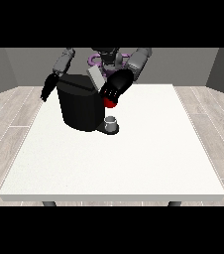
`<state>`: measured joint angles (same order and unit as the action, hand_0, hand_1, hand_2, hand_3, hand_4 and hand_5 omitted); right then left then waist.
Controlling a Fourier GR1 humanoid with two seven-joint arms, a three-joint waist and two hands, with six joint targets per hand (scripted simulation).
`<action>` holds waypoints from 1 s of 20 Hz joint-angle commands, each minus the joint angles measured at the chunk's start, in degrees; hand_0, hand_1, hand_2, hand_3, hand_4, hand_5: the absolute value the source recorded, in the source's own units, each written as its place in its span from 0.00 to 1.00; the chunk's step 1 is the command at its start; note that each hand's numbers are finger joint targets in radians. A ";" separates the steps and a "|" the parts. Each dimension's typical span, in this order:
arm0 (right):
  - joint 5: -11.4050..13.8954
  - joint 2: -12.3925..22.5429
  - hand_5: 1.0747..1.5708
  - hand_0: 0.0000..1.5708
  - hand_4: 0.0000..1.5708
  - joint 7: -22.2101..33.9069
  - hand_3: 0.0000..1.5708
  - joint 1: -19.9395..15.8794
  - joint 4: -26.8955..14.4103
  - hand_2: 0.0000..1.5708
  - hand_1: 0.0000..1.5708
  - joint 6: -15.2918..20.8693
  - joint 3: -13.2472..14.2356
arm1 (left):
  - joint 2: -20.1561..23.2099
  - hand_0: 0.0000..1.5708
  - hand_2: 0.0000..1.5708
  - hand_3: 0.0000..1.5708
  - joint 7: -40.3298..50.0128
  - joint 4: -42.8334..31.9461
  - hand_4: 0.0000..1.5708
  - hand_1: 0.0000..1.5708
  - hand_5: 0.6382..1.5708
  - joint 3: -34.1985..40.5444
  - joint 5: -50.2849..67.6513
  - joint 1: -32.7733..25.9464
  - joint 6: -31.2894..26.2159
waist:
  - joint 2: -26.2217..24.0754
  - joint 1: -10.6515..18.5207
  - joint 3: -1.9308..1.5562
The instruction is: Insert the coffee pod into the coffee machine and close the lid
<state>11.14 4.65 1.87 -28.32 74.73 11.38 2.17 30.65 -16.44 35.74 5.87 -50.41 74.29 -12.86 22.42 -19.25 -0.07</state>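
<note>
The black coffee machine (79,106) stands on the white table (134,163) towards its far left. Its grey lid (95,77) is tilted up at the top. The hand at the view's right (113,90) is at the machine's upper right corner, just below the lid. Directly under that hand there is a red thing at the machine (110,103). A small grey thing (112,122) sits on the machine's base at its front right; I cannot tell it for the pod. The hand at the view's left (47,89) hangs beside the machine, apart from it, fingers straight down.
The table's far edge runs just behind the machine. Wooden floor (208,129) surrounds the table on all sides.
</note>
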 commanded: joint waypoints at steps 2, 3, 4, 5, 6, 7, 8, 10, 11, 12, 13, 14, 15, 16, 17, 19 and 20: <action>-0.76 0.64 1.00 0.00 0.12 1.06 0.00 -3.32 0.70 0.00 0.00 -1.31 0.25 | 0.58 0.32 0.49 0.38 1.31 -0.98 0.00 0.32 1.00 0.06 -1.69 2.01 2.54 | 2.35 -1.44 0.05; 1.62 -1.22 1.00 0.00 0.10 -0.99 0.00 0.39 0.21 0.00 0.00 1.70 -1.17 | 0.54 0.00 0.44 0.35 0.60 -0.51 0.00 0.00 1.00 -0.93 -2.59 0.10 3.09 | 0.63 0.01 0.05; -0.19 1.67 1.00 0.00 0.10 1.84 0.00 -1.48 1.47 0.00 0.00 -1.52 0.27 | 4.21 0.00 0.43 0.34 -0.27 -1.84 0.00 0.00 1.00 0.54 -2.11 1.74 1.45 | 1.09 -1.50 0.06; 0.25 -0.75 1.00 0.00 0.07 -0.25 0.00 1.13 1.38 0.00 0.00 0.24 -0.72 | 3.94 0.00 0.40 0.32 -1.32 -1.60 0.00 0.00 1.00 -0.37 -2.85 0.30 2.08 | 0.97 -1.00 0.06; 0.23 1.08 1.00 0.00 0.06 -0.37 0.00 -2.14 -0.77 0.00 0.00 -0.05 0.90 | 2.97 0.00 0.40 0.31 0.27 -0.46 0.00 0.00 1.00 -0.55 -3.14 2.78 2.58 | 2.60 -0.32 0.04; 1.17 -0.30 1.00 0.00 0.11 -0.88 0.00 0.95 0.01 0.00 0.00 0.75 -0.62 | 1.21 0.00 0.37 0.29 0.61 -1.39 0.00 0.00 1.00 -0.08 -2.42 0.21 2.93 | 0.27 -0.12 0.05; 0.63 1.49 1.00 0.00 0.13 2.40 0.00 -0.53 -0.14 0.00 0.00 -1.32 -0.14 | 0.17 0.00 0.36 0.30 2.41 -1.99 0.00 0.00 1.00 -0.31 -2.66 0.72 2.22 | -0.97 -0.91 0.06; 1.14 0.56 1.00 0.00 0.09 1.13 0.00 0.07 -0.26 0.00 0.00 0.67 0.18 | 0.94 0.00 0.33 0.28 -0.98 -1.39 0.00 0.00 1.00 -0.63 -2.87 -0.11 3.20 | -0.14 0.46 0.06; 0.13 1.22 1.00 0.00 0.10 -2.38 0.00 0.11 -1.36 0.00 0.00 0.49 1.61 | 1.68 0.00 0.33 0.29 -1.66 -0.71 0.00 0.00 1.00 -0.31 -2.66 0.29 3.34 | 1.25 1.09 0.04; 1.59 0.80 1.00 0.00 0.10 3.55 0.00 -0.97 0.05 0.00 0.00 0.97 0.20 | -0.41 0.00 0.31 0.24 -0.30 -2.05 0.00 0.00 1.00 -0.93 -2.93 -0.92 2.77 | -2.13 1.26 0.07; 0.45 1.16 1.00 0.00 0.07 -2.32 0.00 2.14 -1.82 0.00 0.00 0.64 1.47 | 1.86 0.00 0.27 0.21 -1.82 -1.43 0.00 0.00 1.00 -0.35 -2.65 -0.84 2.33 | -0.05 1.66 0.04; 0.09 0.28 1.00 0.00 0.00 -0.03 0.00 1.79 -1.92 0.00 0.00 0.43 1.07 | -1.72 0.00 0.23 0.16 0.79 -1.28 0.00 0.00 1.00 -1.39 -3.37 -1.48 3.49 | -2.40 1.22 0.04; -1.38 1.55 1.00 0.00 0.05 -4.46 0.00 2.81 -4.33 0.00 0.00 -0.59 2.98 | -0.38 0.00 0.21 0.14 -0.02 -0.66 0.00 0.00 1.00 -1.17 -2.77 -0.98 0.96 | -2.00 2.77 0.02; -1.37 1.12 1.00 0.00 0.11 -2.39 0.00 2.86 -3.30 0.00 0.00 0.24 3.16 | 0.03 0.00 0.19 0.13 -0.40 -1.21 0.00 0.00 1.00 -0.68 -2.77 -2.34 2.28 | -2.69 3.15 0.04; -1.56 -0.30 1.00 0.00 0.06 -2.18 0.00 1.44 -5.42 0.00 0.00 1.95 3.85 | -2.12 0.00 0.14 0.09 0.37 -0.21 0.00 0.00 1.00 -1.19 -2.32 -1.79 1.07 | -3.75 5.72 0.03; -3.81 2.45 1.00 0.00 0.08 -3.43 0.00 4.61 -7.52 0.00 0.00 -1.06 6.24 | -4.47 0.00 0.00 0.04 0.96 0.39 0.00 0.00 1.00 -1.35 -1.46 -5.52 0.24 | -8.38 7.48 0.02; -2.51 2.45 1.00 0.00 0.09 -1.94 0.00 4.93 -7.44 0.00 0.00 -0.71 5.19 | -4.89 0.00 0.00 0.00 0.75 0.13 0.00 0.00 1.00 -1.24 -1.21 -5.92 -0.10 | -9.36 7.68 0.05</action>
<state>9.28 6.28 -0.50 -25.29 69.64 11.16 6.13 28.38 -16.21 35.46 4.98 -52.32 71.31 -11.63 17.49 -14.32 -0.09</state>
